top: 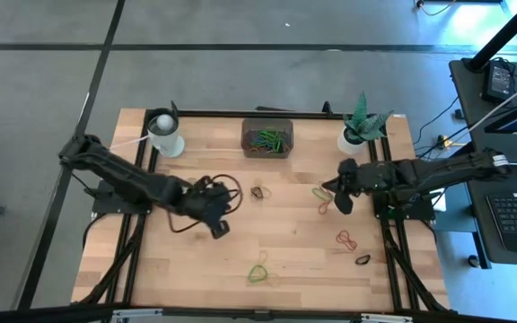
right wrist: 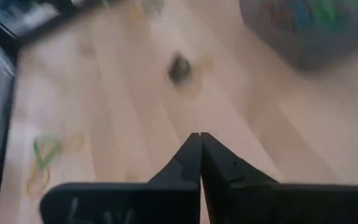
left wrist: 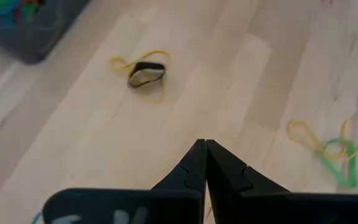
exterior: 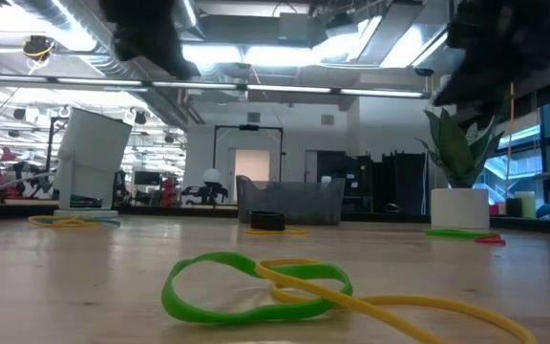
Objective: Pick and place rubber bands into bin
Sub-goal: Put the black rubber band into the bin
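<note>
The bin (top: 267,139) stands at the table's far middle with green rubber bands inside; the left wrist view shows its corner (left wrist: 23,28). Loose rubber bands lie on the wood: a black one on a yellow one (top: 258,192) (left wrist: 146,73), a green and yellow pair (top: 258,272) (exterior: 246,287), red ones (top: 346,240) and a black one (top: 363,260). My left gripper (top: 221,228) (left wrist: 205,148) hovers shut left of centre, above bare wood. My right gripper (top: 336,194) (right wrist: 199,138) hovers shut right of centre, near a green and red band (top: 321,191). Nothing shows between either pair of fingers.
A white cup (top: 166,135) stands at the far left and a potted plant (top: 362,126) at the far right, either side of the bin. A black frame runs round the table's edges. Rubber bands lie on the wood between the arms and toward the near edge.
</note>
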